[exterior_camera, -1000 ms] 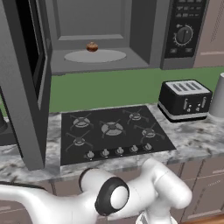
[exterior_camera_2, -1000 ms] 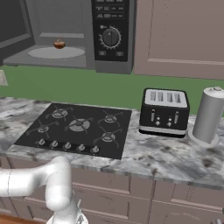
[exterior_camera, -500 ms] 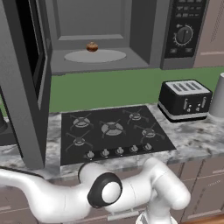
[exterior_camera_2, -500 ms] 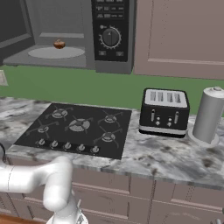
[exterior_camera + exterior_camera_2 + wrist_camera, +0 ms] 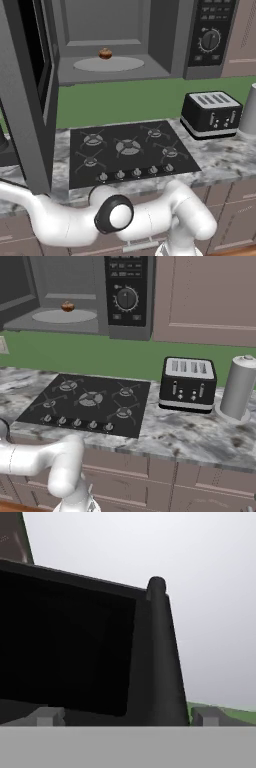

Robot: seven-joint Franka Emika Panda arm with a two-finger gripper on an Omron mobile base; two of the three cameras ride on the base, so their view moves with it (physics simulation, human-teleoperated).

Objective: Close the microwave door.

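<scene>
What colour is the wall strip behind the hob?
Green wall strip, clearest in the left base view.

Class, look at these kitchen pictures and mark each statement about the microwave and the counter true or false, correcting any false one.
1. The microwave door stands wide open. True.
2. The turntable is bare. False: a small brown item sits on it.
3. The toaster stands between the stovetop and the grey canister. True.
4. The control panel has two round dials. False: it has one round dial.
5. A pan sits on the stovetop. False: its burners carry nothing.
</scene>
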